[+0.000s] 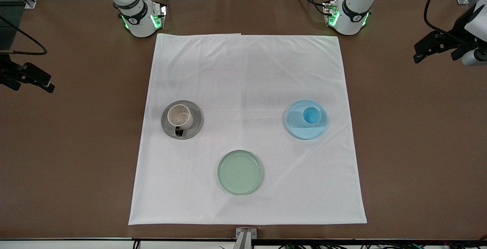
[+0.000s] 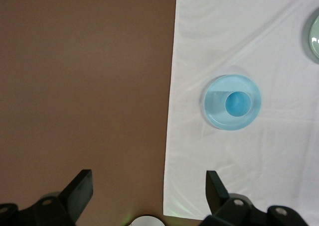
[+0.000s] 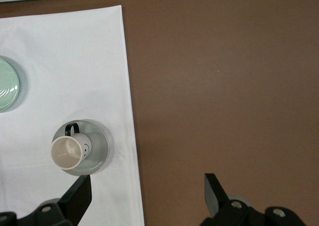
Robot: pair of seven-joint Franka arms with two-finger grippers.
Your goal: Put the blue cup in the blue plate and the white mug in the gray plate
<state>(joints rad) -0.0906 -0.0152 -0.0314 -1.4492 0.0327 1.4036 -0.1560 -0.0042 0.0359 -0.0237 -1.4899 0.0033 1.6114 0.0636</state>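
The blue cup (image 1: 311, 116) stands upright in the blue plate (image 1: 296, 127) on the white cloth, toward the left arm's end; both show in the left wrist view, cup (image 2: 238, 103) in plate (image 2: 217, 114). The white mug (image 1: 179, 116) with its dark handle stands in the gray plate (image 1: 196, 121) toward the right arm's end, and shows in the right wrist view, mug (image 3: 66, 152) in plate (image 3: 97, 151). My left gripper (image 1: 420, 55) (image 2: 148, 186) is open and empty, high over the bare table beside the cloth. My right gripper (image 1: 45, 85) (image 3: 146, 191) is open and empty, high over the cloth's edge.
A pale green plate (image 1: 240, 172) lies empty on the white cloth (image 1: 247, 70), nearer to the front camera than the other two plates. Brown table (image 1: 418, 146) surrounds the cloth. The arm bases stand at the table's top edge.
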